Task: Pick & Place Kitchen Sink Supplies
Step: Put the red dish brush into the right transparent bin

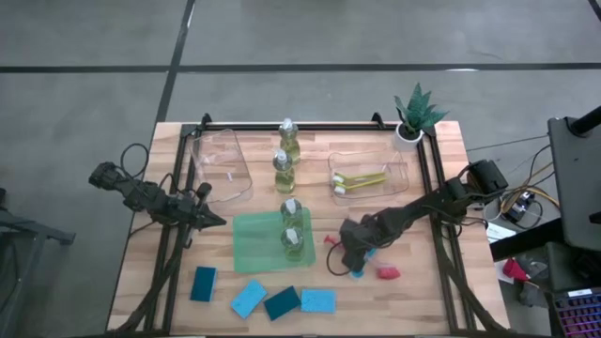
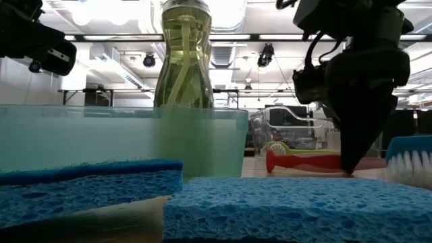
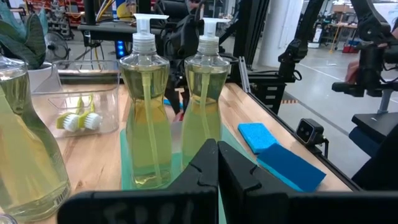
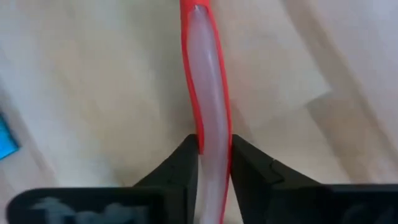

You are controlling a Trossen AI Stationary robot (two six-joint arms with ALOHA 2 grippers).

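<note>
The red brush (image 4: 205, 93) is lying on the worktop (image 1: 423, 291) beside the green mat (image 1: 254, 249), the right gripper (image 4: 214, 155) clenching its jaws on the handle. The left gripper (image 3: 217, 163), jaws closed and empty, is waiting near the bottles (image 3: 144, 112).

The counter (image 1: 441, 291) is pale wood planks with a matt grain. The soap bottles (image 3: 146, 106) are clear glossy plastic with white pump caps. The sponges (image 2: 283, 206) look porous and rough, a coarse blue foam. The red brush handle (image 4: 207, 93) is smooth plastic, translucent down its middle, and the right pincer (image 4: 214, 163) closed around it is matt black plastic. The bins (image 1: 225, 169) are clear, shiny plastic.
</note>
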